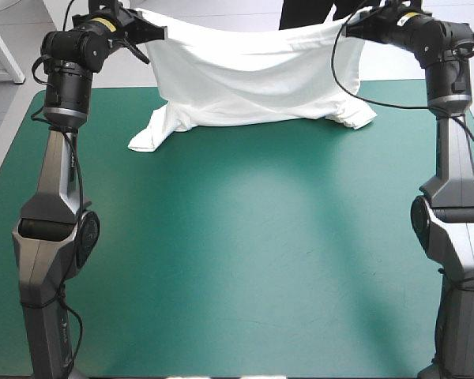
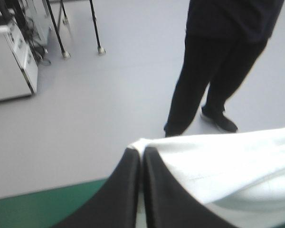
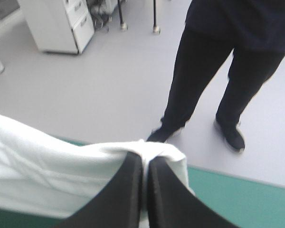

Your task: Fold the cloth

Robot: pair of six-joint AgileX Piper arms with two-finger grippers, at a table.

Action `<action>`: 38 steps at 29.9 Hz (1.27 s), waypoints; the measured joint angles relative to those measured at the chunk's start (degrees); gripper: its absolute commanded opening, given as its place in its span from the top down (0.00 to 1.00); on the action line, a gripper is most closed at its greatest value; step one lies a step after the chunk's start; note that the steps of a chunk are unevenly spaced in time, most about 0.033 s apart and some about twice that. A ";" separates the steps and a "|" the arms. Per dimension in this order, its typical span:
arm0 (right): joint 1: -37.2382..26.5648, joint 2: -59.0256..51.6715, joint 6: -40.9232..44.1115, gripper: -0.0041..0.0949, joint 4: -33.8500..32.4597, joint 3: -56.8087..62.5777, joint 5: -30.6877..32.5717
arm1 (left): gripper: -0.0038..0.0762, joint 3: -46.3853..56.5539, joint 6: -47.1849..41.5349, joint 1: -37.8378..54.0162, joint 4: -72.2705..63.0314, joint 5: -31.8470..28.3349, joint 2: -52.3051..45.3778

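Two-point hold: T-shirt (image 1: 253, 79) pinched in left gripper (image 2: 141, 152) and right gripper (image 3: 145, 157), fingers nearly closed, raised apart, likely to stretch it flat.

High view looks down; wrist views, close on the shared T-shirt (image 1: 253, 79), seemingly face level outward.

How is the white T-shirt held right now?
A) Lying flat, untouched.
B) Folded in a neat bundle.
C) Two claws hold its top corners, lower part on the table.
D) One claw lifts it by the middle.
C: the left claw and right claw each pinch an upper corner of the T-shirt, its lower part resting on the table.
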 measured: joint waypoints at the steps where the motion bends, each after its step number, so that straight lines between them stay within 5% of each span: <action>1: 0.00 0.46 0.17 0.97 0.00 0.00 2.89 | 0.96 0.00 0.26 0.00 -0.46 2.11 0.12; 9: 0.06 4.30 2.20 0.97 -0.26 0.80 17.89 | 0.96 0.22 1.38 0.00 -4.14 19.41 2.67; 15: 0.85 4.36 5.24 0.97 -0.54 3.02 17.89 | 0.96 7.25 1.44 -0.67 -9.65 19.42 2.87; 21: 1.35 1.87 6.03 0.97 -1.40 13.46 17.89 | 0.96 24.60 2.51 -1.99 -9.41 19.36 -1.95; 38: 2.43 -25.70 4.94 0.97 -6.52 57.11 17.57 | 0.96 65.56 6.50 -1.67 -6.35 18.57 -32.82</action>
